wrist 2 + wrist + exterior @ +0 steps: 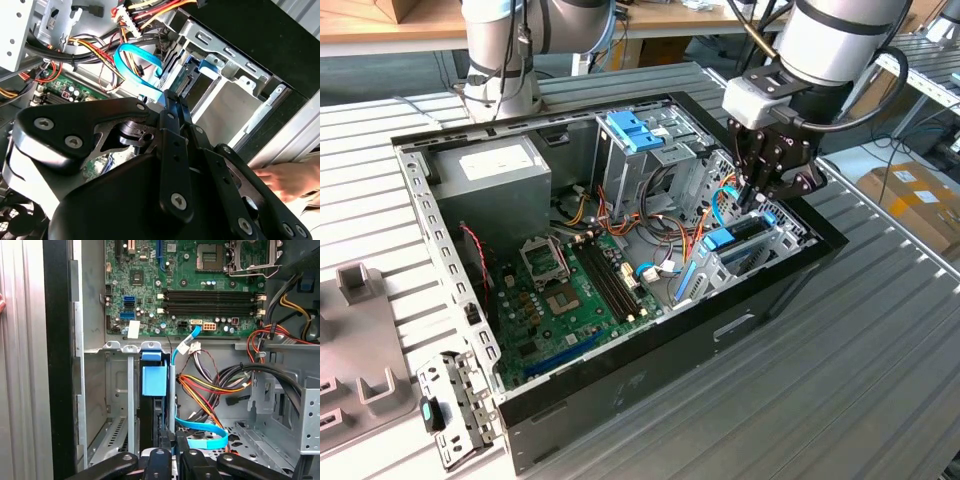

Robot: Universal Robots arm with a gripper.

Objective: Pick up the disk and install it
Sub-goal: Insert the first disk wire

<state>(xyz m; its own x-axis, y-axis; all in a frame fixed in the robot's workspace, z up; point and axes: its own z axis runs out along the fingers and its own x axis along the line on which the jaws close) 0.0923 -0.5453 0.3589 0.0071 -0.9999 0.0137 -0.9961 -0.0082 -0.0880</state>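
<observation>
Since the disk (154, 380) stands on edge in the bay (131, 390) at a corner of the case (620, 390), with the tool (172, 439) narrow, all but closed, just above its blue rail, we judge the install step is in hand; seating likely calls for a straight push along the guides. Whether the tool touches the disk, and how deep it sits, the bay walls hide from us.

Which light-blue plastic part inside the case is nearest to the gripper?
The disk's carrier, standing in the drive cage just below the gripper. The bigger blue bracket lies much farther away.
</observation>
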